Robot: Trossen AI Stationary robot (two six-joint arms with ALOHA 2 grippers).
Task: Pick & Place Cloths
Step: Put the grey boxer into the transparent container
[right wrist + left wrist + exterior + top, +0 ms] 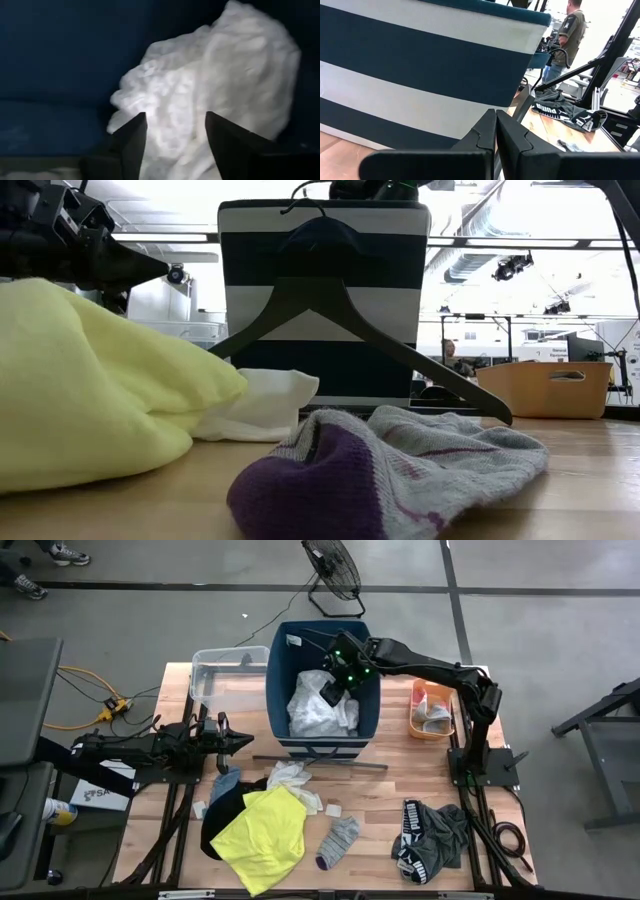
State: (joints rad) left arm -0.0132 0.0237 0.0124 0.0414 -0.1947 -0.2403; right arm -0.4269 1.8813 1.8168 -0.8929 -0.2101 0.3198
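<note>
Wooden surface (380, 800): your right tool (333, 683) hung over the bin (365, 715), fingers apart, empty; white cloth (320, 712) lay inside. Risk: fabric snagging a finger as you withdrew.

Fluffy white garment (215, 85) in a striped fabric bin (420, 75); knitted sock (400, 470) on matt wood table (370, 790).

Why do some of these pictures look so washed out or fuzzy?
Low view: bright windows behind glare white, leaving the striped bin backlit; the near grey sock is soft. Right wrist view: the white garment is blurred inside the dark bin. High view: evenly lit.
</note>
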